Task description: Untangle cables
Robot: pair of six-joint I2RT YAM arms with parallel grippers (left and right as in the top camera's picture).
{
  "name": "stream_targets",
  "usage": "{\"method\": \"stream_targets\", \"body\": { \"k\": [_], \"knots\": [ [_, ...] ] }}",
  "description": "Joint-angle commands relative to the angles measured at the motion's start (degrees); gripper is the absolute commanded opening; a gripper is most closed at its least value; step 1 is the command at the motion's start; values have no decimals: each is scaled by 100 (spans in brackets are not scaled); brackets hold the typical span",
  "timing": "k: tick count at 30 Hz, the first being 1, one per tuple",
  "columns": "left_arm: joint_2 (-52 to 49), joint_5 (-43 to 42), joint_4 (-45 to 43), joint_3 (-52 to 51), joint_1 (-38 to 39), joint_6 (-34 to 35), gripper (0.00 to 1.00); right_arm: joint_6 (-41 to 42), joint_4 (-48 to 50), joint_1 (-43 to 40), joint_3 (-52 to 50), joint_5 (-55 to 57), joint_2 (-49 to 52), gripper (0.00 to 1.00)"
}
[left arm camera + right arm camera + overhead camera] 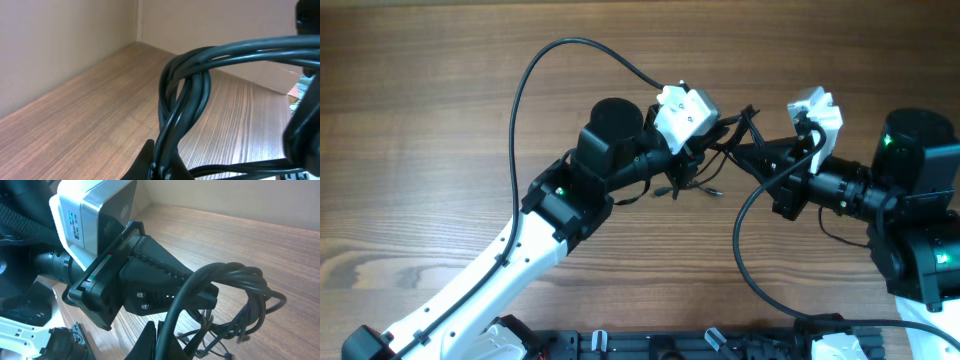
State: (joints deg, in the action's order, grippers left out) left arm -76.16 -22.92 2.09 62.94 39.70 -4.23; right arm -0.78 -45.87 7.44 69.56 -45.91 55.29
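We see the left arm extend from the lower left of the overhead view, white links giving way to black joints, up to the upper centre. There the left gripper (718,138) meets the right gripper (750,148), whose arm stretches in from the right edge. Between them hangs the bundle of black rubber-sheathed cables (692,182), smooth, round in section, looped and crossed over one another. Its thin ends trail down toward the brown wood-grain table (420,120).

In the right wrist view the left jaws taper to a closed black wedge pinched on a loop of the bundle, under a glossy white camera housing (95,215). Of the right jaws we see both dark fingers at the bottom edge, with a cable running close beside them. They are shut.

In the left wrist view the strands fill the centre, and a blurred black shape at the right edge is cut off.
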Motion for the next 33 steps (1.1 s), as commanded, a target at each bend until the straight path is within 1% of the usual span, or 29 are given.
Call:
{"method": "stream_targets", "body": {
  "k": [1, 4, 6, 10, 13, 16, 19, 24, 26, 30, 33],
  "knots": [
    [74, 1246, 22, 68, -46, 555, 4, -74, -26, 20, 9, -155, -37, 4],
    [74, 2485, 122, 68, -46, 1211, 4, -83, -186, 20, 9, -44, -31, 4],
    [74, 3180, 219, 68, -46, 1394, 4, -125, -317, 20, 9, -48, -31, 4],
    [74, 4186, 361, 68, -46, 1390, 4, -313, -514, 20, 9, -96, -31, 4],
    [74, 4743, 354, 68, -46, 1137, 4, -614, -535, 20, 9, -785, -33, 4],
    [74, 4924, 348, 68, -46, 560, 4, -876, -535, 20, 9, -1587, -31, 4],
    [74, 4962, 264, 68, -50, 114, 4, -973, -540, 20, 9, -2065, -31, 4],
    [74, 4962, -308, 68, -168, -640, 4, -957, -544, 20, 9, -2732, -31, 4],
    [72, 4962, -538, 68, -284, -750, 4, -957, -566, 20, 9, -2898, -31, 4],
    [74, 4957, -793, 68, -612, -737, 4, -975, -745, 20, 9, -2907, -31, 4],
    [72, 4946, -916, 68, -785, -734, 4, -970, -914, 20, 9, -2621, -20, 4]
  ]
}}
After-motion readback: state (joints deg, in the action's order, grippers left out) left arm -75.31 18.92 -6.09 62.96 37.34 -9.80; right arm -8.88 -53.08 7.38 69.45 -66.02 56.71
